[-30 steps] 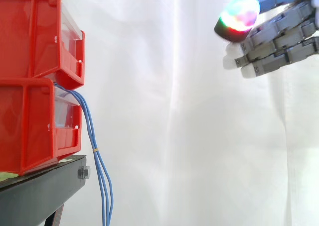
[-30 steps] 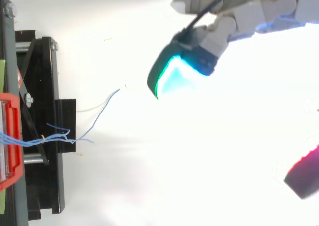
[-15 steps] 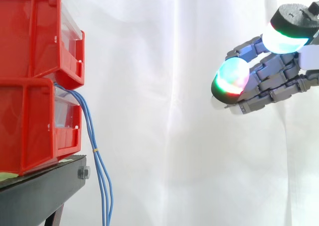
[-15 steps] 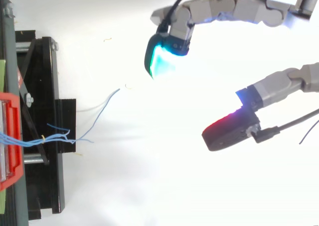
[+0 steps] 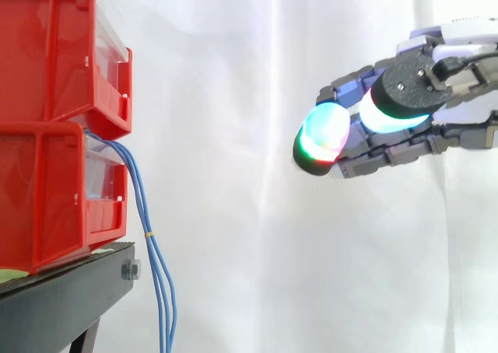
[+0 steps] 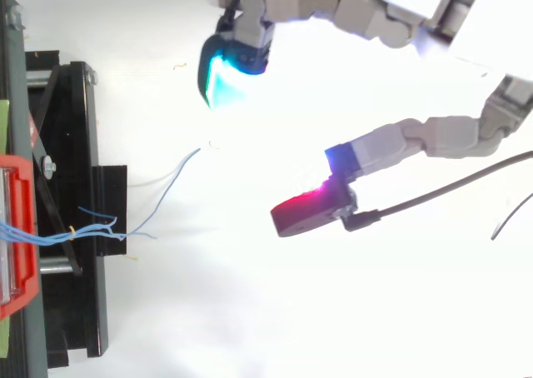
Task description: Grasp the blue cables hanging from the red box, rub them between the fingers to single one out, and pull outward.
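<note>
Several blue cables [image 5: 142, 205] hang from the red box [image 5: 47, 205], and well away from it the hand [image 5: 405, 147] hovers, half open and empty.

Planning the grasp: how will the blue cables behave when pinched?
Likely floppy: the blue cables droop in a curve from the red bins. Thin and free-hanging, so they would probably swing aside or slip when touched.

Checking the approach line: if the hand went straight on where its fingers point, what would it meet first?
Probably the blue cables, just below where they leave the lower red bin. The open hand points left at about that height, and the gap between looks free. Sideways alignment is uncertain.
</note>
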Robot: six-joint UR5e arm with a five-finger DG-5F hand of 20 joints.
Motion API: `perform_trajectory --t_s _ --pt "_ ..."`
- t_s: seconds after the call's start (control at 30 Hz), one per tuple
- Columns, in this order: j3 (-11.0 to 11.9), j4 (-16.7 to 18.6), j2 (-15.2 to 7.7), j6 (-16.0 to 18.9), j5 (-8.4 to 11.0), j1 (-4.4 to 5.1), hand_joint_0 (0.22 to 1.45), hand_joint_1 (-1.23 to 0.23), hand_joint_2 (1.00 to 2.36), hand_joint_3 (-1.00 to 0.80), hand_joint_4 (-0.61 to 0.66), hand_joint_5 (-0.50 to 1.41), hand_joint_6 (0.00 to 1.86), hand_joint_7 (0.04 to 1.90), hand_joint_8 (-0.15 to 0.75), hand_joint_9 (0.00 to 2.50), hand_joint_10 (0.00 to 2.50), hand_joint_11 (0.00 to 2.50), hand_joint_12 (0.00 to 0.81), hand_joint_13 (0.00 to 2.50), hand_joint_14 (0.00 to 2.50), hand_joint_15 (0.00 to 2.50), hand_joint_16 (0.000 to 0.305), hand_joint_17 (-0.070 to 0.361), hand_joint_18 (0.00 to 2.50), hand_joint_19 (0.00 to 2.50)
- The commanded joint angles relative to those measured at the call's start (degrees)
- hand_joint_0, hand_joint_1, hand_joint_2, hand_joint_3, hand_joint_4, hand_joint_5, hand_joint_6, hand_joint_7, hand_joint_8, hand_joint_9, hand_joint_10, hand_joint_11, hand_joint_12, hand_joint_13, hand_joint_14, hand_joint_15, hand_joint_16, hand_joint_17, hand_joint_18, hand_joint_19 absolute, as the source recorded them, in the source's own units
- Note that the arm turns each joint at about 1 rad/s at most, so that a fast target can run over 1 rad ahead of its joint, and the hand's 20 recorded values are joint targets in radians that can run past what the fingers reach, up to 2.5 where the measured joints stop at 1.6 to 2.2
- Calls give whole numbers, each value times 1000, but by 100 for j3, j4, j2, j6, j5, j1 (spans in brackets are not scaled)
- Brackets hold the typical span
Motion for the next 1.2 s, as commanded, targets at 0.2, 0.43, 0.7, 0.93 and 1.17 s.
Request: perform_trajectory --t_s 0.2,0.43,0.7,0.93,1.17 --pt "2 1078 -517 43 574 237 578 -812 1000 -500 279 -196 502 1186 372 153 0 0 403 0 0 0 49 111 0 0" --pt "2 1790 -860 228 935 396 568 -795 1000 -500 290 -195 502 1174 377 154 0 0 405 0 0 0 49 110 0 0" --pt "2 2678 -1220 254 1585 536 561 -775 1000 -500 286 -194 502 1168 376 156 0 0 399 0 0 0 47 106 0 0" --pt "2 2836 -1247 219 1998 650 556 -765 1000 -500 289 -193 502 1164 376 154 0 0 398 0 0 0 47 105 0 0" --pt "10 3232 -1598 219 2174 738 557 -762 1000 -500 292 -193 502 1159 378 161 0 0 398 0 0 0 48 107 0 0"
